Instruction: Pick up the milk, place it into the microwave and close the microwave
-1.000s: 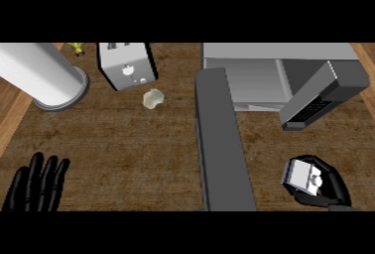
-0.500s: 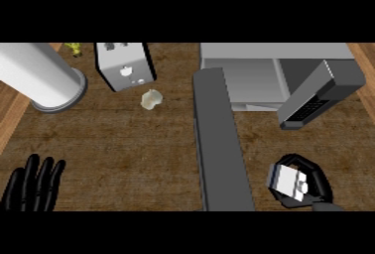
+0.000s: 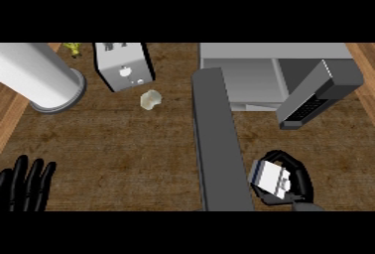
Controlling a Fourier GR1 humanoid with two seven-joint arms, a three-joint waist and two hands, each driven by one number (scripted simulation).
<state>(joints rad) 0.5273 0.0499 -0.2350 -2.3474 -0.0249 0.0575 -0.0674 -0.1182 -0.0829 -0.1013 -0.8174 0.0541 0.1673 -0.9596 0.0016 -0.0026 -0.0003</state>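
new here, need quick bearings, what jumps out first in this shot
The open microwave at upper right, its door swung out down the middle. Just right of the door, the right hand has its fingers curled round the milk. A big white cylinder lies at upper left.

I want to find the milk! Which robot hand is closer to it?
The right hand. Its fingers curl round the milk, low at the view's right. The left hand rests open at the lower left edge, far across the counter.
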